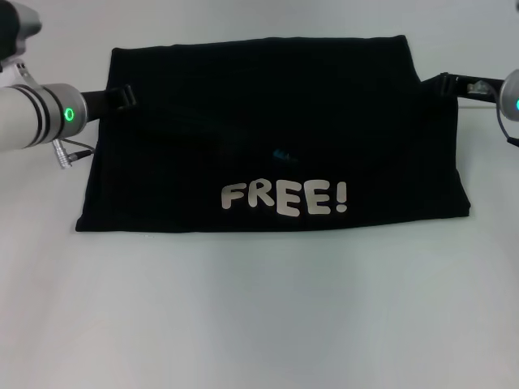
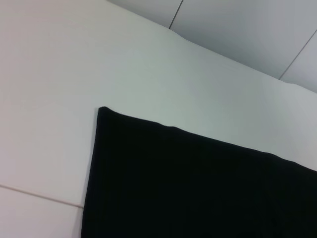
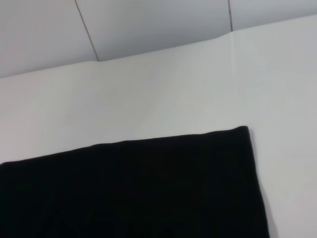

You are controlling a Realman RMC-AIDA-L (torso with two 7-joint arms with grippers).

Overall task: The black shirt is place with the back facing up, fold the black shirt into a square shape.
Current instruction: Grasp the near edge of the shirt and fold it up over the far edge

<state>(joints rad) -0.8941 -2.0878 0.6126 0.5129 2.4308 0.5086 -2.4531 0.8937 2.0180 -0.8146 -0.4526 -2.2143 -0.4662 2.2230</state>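
The black shirt (image 1: 268,138) forms a wide rectangle, partly held up off the white table (image 1: 259,324) by both my grippers. White letters "FREE!" (image 1: 284,198) show face up near its front edge. My left gripper (image 1: 123,97) is at the shirt's left edge near the far corner. My right gripper (image 1: 442,83) is at the shirt's right edge near the far corner. The left wrist view shows a far corner of the shirt (image 2: 198,188) lying flat. The right wrist view shows the other far corner (image 3: 133,193), also flat.
A cable loop (image 1: 69,150) hangs under my left arm (image 1: 32,113) beside the shirt's left edge. Grey wall panels (image 3: 148,25) rise behind the table's far edge. White tabletop lies in front of the shirt.
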